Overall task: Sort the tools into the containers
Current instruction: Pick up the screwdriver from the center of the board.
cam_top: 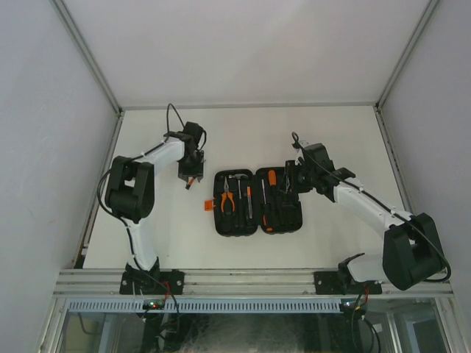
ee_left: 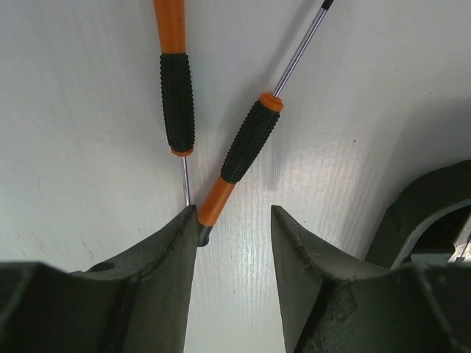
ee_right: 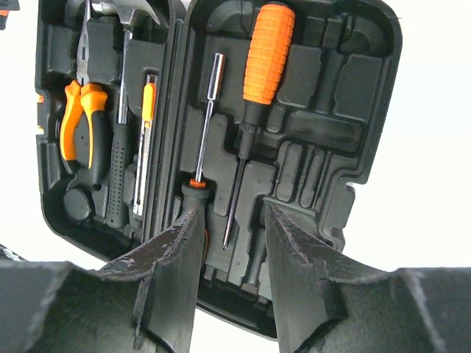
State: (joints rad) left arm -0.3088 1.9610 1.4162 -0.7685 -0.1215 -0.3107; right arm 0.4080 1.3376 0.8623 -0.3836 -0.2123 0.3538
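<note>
Left jaws stand parted over two V-laid screwdrivers [ee_left: 176, 103] [ee_left: 250, 143], tips opposed, while right jaws stand parted over the case [ee_right: 368, 88].

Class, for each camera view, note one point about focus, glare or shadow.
Top external: soft, even light, faint shadows. Left wrist: both screwdrivers sharp, sheen on the table. Right wrist: table beyond the tool case washed out white.

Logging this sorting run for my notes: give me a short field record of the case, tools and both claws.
case: black plastic clamshell tool case, open on the white table
in case: orange-handled pliers, black-handled hammer, big orange-handled screwdriver
loose: two thin orange-and-black screwdrivers on the table, beside the case
left claw: open, above the loose pair
right claw: open, above the case's right half
</note>
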